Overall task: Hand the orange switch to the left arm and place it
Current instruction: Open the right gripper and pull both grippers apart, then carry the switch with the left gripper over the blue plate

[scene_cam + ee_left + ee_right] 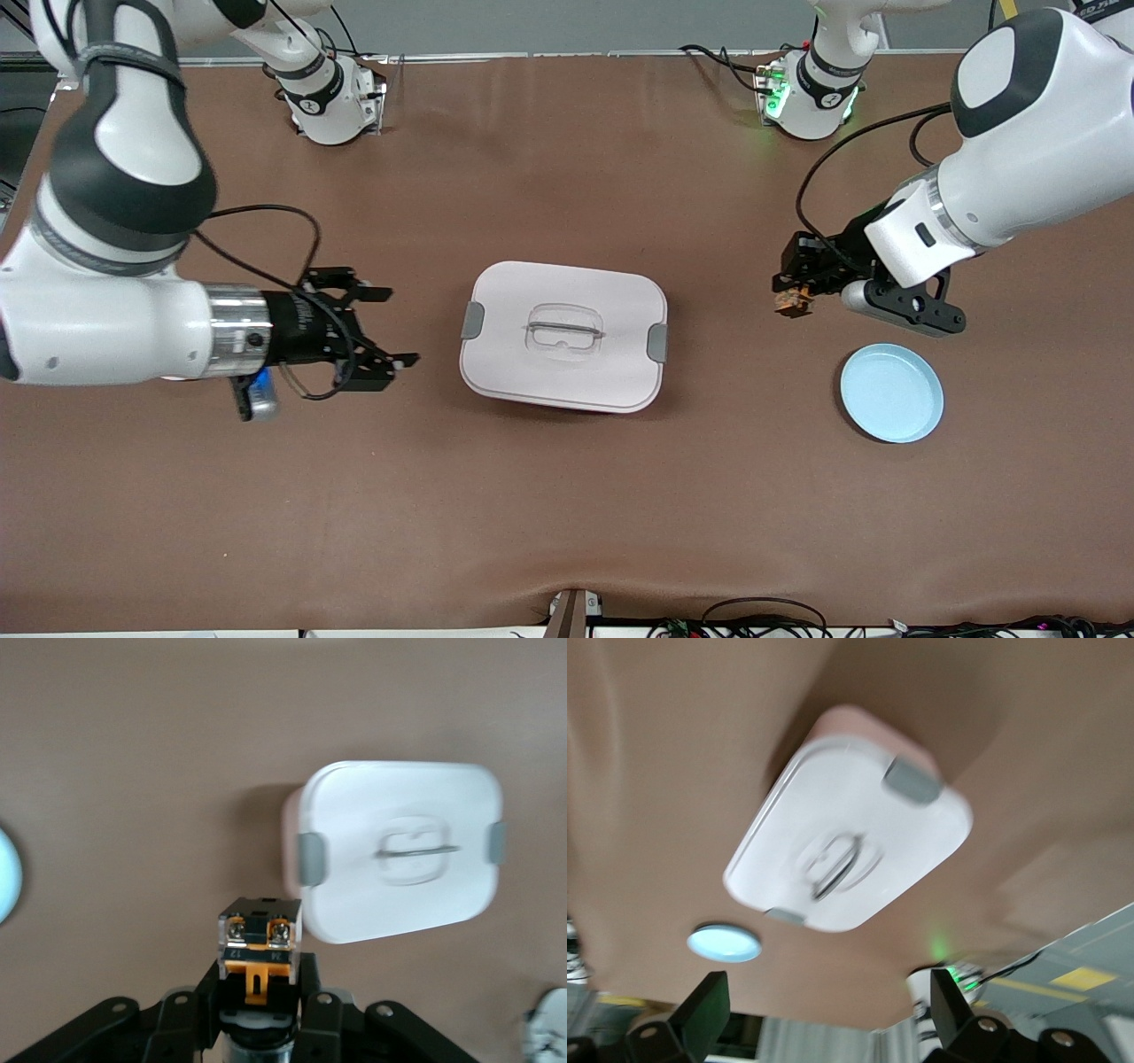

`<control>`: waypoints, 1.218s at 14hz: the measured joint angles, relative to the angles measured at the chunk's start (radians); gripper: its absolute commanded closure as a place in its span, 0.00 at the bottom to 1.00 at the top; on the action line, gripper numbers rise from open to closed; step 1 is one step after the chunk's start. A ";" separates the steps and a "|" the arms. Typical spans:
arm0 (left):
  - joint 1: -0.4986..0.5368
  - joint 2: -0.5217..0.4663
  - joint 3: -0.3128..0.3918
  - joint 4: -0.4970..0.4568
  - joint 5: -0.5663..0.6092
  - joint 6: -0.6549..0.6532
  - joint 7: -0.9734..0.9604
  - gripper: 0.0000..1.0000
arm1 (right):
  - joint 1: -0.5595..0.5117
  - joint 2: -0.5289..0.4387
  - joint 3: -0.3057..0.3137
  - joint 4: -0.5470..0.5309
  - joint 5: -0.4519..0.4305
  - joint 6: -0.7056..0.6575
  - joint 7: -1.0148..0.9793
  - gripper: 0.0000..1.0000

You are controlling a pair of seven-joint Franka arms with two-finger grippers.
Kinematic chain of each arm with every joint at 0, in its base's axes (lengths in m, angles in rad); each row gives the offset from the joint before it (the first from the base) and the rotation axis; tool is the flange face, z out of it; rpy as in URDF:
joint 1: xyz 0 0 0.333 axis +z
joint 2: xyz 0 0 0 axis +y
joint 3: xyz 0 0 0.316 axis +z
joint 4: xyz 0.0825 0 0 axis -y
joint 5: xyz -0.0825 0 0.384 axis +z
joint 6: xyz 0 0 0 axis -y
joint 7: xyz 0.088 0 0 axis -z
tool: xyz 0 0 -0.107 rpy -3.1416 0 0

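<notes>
The orange switch is a small black part with orange markings. My left gripper is shut on it and holds it in the air over the table at the left arm's end, above and beside the blue plate. In the left wrist view the switch stands between the fingers. The white box with grey latches sits at the table's middle; it also shows in the left wrist view and the right wrist view. My right gripper is open and empty, in the air beside the box at the right arm's end.
A light blue round plate lies near the left gripper, nearer to the front camera. It also shows small in the right wrist view. Cables hang from both wrists. The brown table spreads around the box.
</notes>
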 measured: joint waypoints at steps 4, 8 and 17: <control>0.011 -0.023 0.001 0.001 0.178 -0.013 -0.004 1.00 | -0.033 -0.001 0.001 0.026 -0.143 -0.118 -0.187 0.00; 0.114 -0.045 0.005 0.001 0.191 -0.046 -0.018 1.00 | -0.060 -0.016 0.000 0.035 -0.321 -0.172 -0.492 0.00; 0.211 -0.034 0.008 -0.005 0.265 -0.086 -0.825 1.00 | -0.155 -0.038 -0.004 0.040 -0.601 -0.178 -1.188 0.00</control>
